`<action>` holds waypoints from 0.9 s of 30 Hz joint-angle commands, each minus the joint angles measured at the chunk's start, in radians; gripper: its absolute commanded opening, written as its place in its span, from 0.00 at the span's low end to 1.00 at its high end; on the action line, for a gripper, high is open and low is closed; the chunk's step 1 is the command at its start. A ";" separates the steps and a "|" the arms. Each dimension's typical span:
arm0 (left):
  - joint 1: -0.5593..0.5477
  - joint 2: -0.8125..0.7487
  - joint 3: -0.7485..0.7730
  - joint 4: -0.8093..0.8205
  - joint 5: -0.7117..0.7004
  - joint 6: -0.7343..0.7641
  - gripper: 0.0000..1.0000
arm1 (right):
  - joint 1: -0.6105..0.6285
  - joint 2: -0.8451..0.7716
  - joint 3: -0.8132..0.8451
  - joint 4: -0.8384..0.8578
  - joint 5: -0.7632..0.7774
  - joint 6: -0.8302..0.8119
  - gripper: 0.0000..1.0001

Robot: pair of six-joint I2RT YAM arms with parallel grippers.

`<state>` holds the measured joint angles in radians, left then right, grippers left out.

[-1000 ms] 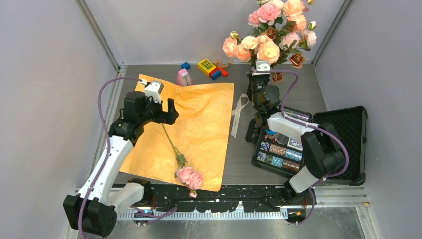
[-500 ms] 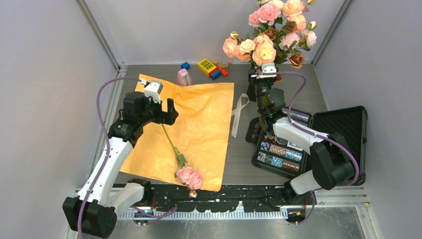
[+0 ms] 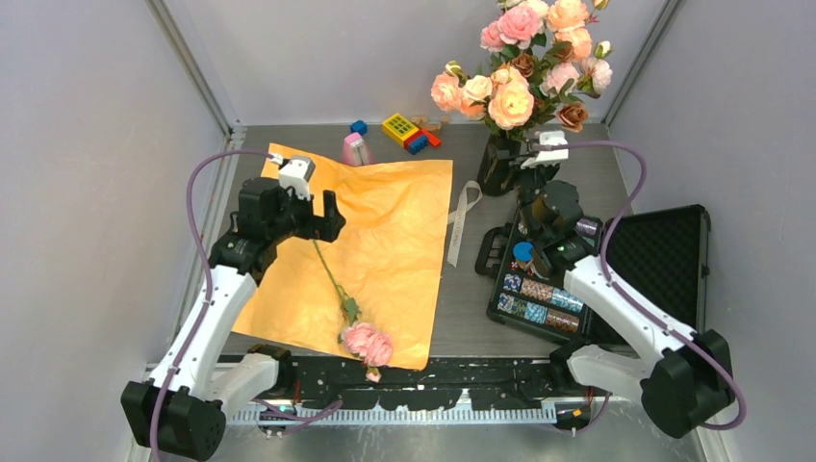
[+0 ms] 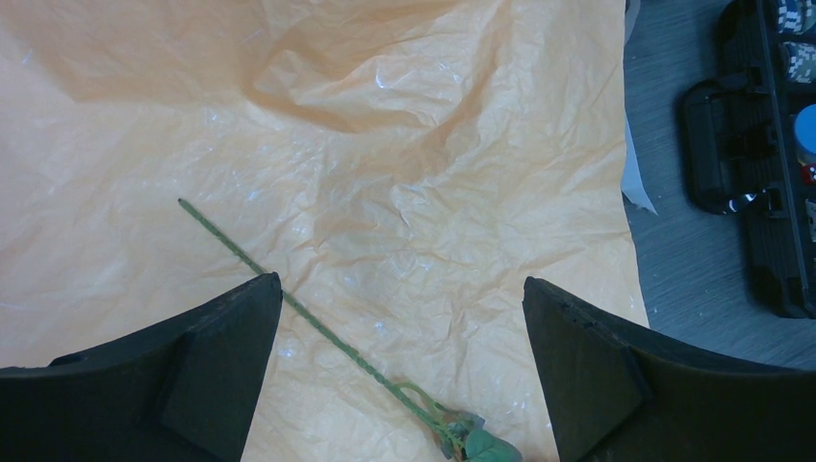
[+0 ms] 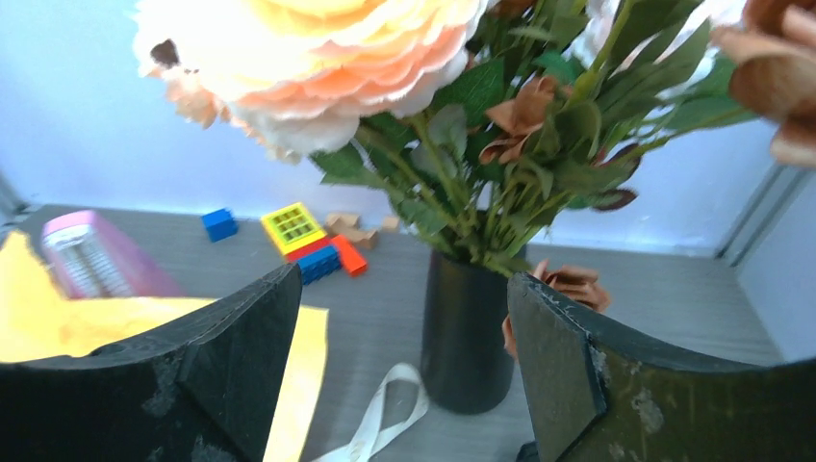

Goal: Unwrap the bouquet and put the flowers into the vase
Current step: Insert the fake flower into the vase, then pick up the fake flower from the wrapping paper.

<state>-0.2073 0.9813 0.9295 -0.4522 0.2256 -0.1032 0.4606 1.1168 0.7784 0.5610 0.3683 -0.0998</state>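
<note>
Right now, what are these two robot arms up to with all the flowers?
They are putting roses, one at a time, into a black vase. The orange paper lies spread flat with the ribbon beside it, and most flowers already stand in the vase. One rose lies on the paper; the left gripper hovers open above its stem. The right gripper is open and empty, facing the vase.

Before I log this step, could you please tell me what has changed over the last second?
The right end effector opened, apparently letting go of the flowers in the vase, and drew back from it. The left end effector stayed open above the orange paper; the single rose and the ribbon did not move.
</note>
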 commanded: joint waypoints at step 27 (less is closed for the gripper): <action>0.103 0.058 0.041 -0.061 -0.125 -0.091 1.00 | 0.532 0.304 0.241 -0.667 -0.387 0.717 0.76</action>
<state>-0.1669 1.0359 0.9218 -0.5018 0.1047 -0.1593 0.9268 1.3010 0.8993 -0.1394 0.0399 0.5934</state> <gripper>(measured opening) 0.995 0.767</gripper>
